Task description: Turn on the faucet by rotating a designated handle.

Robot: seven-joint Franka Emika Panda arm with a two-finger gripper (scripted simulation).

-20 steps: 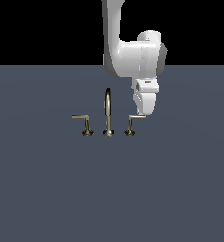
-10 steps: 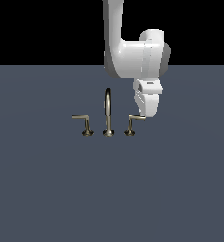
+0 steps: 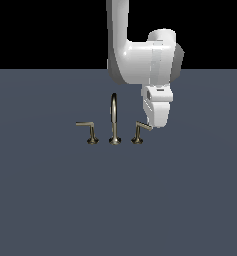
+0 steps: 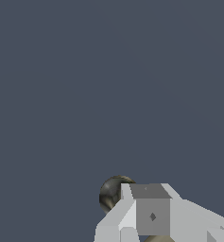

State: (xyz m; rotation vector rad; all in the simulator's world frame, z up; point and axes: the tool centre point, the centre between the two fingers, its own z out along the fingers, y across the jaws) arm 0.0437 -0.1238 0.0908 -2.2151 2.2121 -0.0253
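The brass faucet stands mid-floor in the exterior view, with a tall arched spout (image 3: 114, 119) and a short lever on either side. The handle (image 3: 140, 131) is the lever on the exterior view's right, its thin arm reaching toward my gripper (image 3: 156, 125). The white hand hangs fingers-down just beyond the arm's tip, touching or nearly touching it. No gap shows between the fingers, and nothing is held. In the wrist view a grey finger (image 4: 151, 210) partly covers a round brass base (image 4: 111, 191).
The twin lever (image 3: 89, 131) stands on the exterior view's left of the spout, its arm pointing left. A flat dark grey floor (image 3: 115, 200) spreads in all directions around the faucet.
The hand has drifted slightly toward the exterior view's right, staying at the tip of the handle's arm. The handle's arm has started to turn toward the camera.
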